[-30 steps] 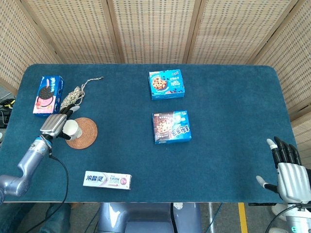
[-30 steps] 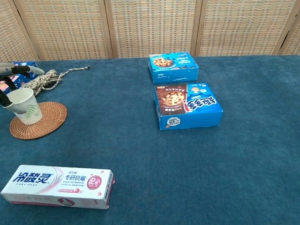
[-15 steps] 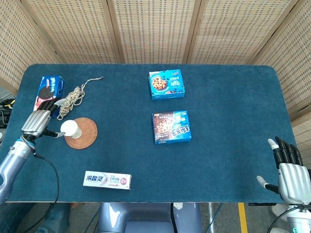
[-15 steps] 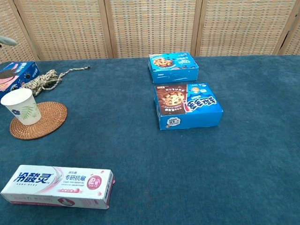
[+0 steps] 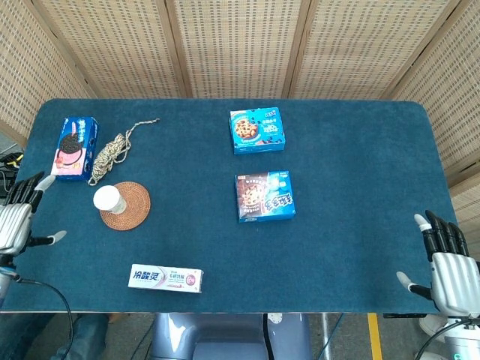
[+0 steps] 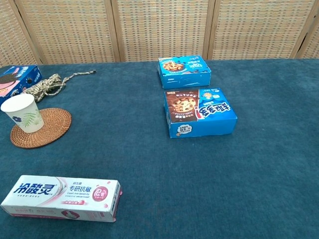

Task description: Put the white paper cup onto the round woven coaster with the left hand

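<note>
Now your white paper cup (image 6: 20,112) stands upright on the left part of the round woven coaster (image 6: 47,128) (its base near the rim). Your left hand (image 5: 16,219) hangs empty, fingers spread, well apart; your right hand (image 5: 445,264) likewise.

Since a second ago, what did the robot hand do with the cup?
The left robot hand let go of the white paper cup and pulled back to the table's left edge, fingers apart. The cup stands upright on the round woven coaster, unmoved. The right robot hand and the boxes stayed put.
</note>
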